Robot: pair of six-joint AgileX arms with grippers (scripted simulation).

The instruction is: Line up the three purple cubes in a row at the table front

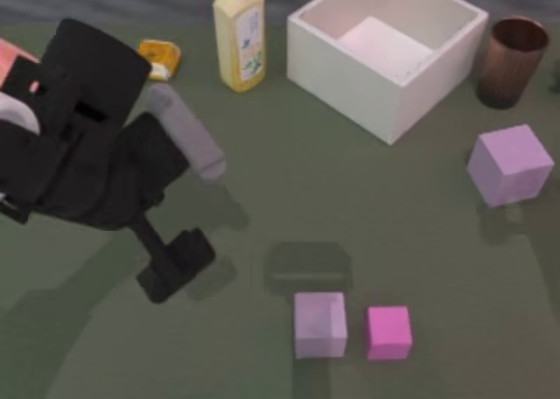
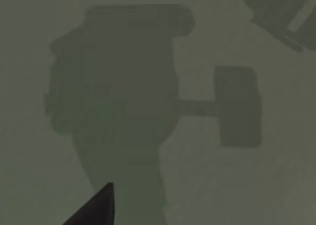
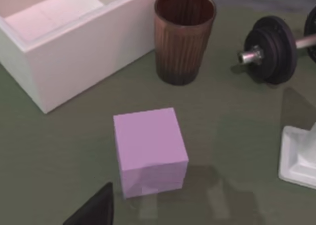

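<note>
Two of the three purple cubes sit side by side near the table (image 1: 219, 355) front: the medium pale lilac cube (image 1: 319, 325) and, just right of it, the small magenta-pink cube (image 1: 388, 332). The large pale lilac cube (image 1: 510, 164) rests apart at the far right, and the right wrist view has it (image 3: 150, 148) close ahead. My left gripper (image 1: 175, 263) hovers open and empty left of the front pair. My right gripper (image 3: 140, 220) hangs open short of the large cube, with one dark fingertip (image 3: 96, 210) showing beside it. The right arm is outside the top view.
A big white open box (image 1: 337, 75) stands at the back, a yellow bottle (image 1: 239, 36) and a small orange object (image 1: 159, 58) to its left, a brown cup (image 1: 510, 62) to its right. A dumbbell (image 3: 269, 50) and a white object (image 3: 298, 158) lie near the large cube.
</note>
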